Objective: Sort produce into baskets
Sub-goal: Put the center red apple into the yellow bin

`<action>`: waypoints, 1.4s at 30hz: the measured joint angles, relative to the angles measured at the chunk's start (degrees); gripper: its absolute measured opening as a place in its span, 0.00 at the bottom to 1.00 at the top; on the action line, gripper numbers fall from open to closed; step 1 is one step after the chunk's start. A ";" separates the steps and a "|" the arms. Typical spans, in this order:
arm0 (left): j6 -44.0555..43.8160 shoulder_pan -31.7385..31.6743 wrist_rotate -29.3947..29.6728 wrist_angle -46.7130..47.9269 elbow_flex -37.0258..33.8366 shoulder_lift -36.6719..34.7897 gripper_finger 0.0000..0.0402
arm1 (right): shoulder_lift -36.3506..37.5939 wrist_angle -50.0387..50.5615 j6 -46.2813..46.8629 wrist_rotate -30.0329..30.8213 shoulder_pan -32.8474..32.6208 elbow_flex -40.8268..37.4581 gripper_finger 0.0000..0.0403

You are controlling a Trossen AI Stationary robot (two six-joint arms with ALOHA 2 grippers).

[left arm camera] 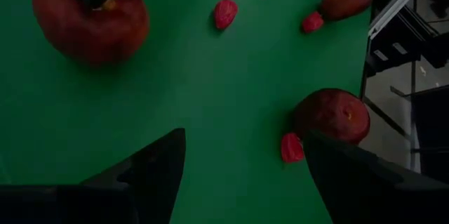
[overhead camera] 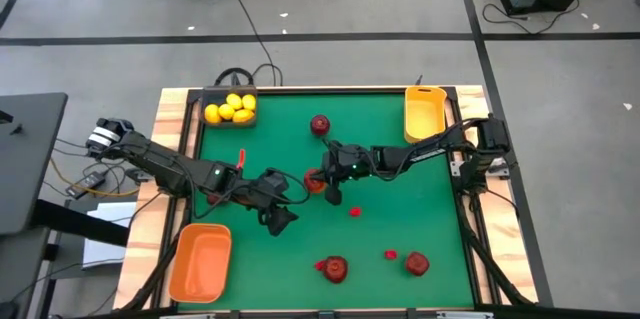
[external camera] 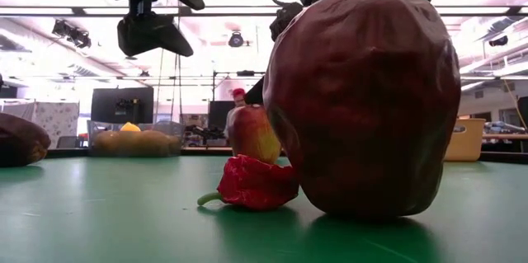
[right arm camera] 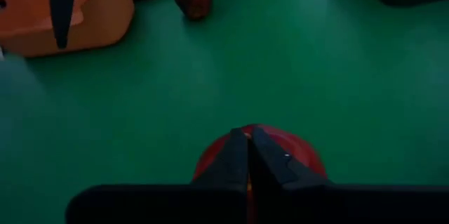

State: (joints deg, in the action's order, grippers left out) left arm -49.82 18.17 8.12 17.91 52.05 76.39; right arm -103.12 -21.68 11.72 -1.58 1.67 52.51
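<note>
Right hand [overhead camera: 322, 181] sits at the middle of the green tabletop [overhead camera: 400, 204]. Its two dark fingers [right arm camera: 247, 161] are pressed together on the top of a red-orange round apple-like fruit [overhead camera: 314, 183]; from the wrist view the tips meet at the stem area, pinching it. The fruit rests on the tabletop.

Left hand [overhead camera: 280, 219] hovers just near-left of that fruit, fingers [left arm camera: 151, 171] spread wide, holding nothing.

Outward from the hands:
- one tiny bright red berry-sized piece [overhead camera: 354, 211] just right of the hands;
- a dark red round fruit [overhead camera: 319, 124] toward the far edge, centre;
- a dark red fruit [overhead camera: 336, 268] with a small red piece [overhead camera: 320, 265] touching it at the near edge;
- another dark red fruit [overhead camera: 416, 263] to its right, with a small red piece [overhead camera: 390, 254] near it.

Baskets:
- dark grey tray [overhead camera: 212, 93] at far left, holding the small yellow lemon-like fruits [overhead camera: 231, 109];
- yellow plastic tray [overhead camera: 424, 115] at far right;
- larger orange plastic tray [overhead camera: 200, 261] at near left.
</note>
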 joint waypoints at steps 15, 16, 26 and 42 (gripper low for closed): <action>0.03 -0.41 4.66 -0.91 0.01 0.34 0.73 | 6.07 -1.52 20.40 12.93 -1.89 -0.04 0.01; -0.18 -0.86 4.14 -0.82 0.02 0.34 0.73 | 6.65 -1.43 20.99 13.83 -2.03 -0.04 0.01; 8.44 -5.73 -2.32 0.38 0.02 -6.01 0.71 | 17.08 11.70 23.58 23.80 -4.80 -0.02 0.01; 27.81 -18.87 -7.85 4.19 0.04 -19.07 0.59 | 31.56 27.04 30.31 36.28 -6.83 -0.02 0.01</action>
State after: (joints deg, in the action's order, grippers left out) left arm -22.01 -0.70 0.27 22.11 52.10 57.32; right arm -71.55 5.36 42.03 34.69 -5.16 52.49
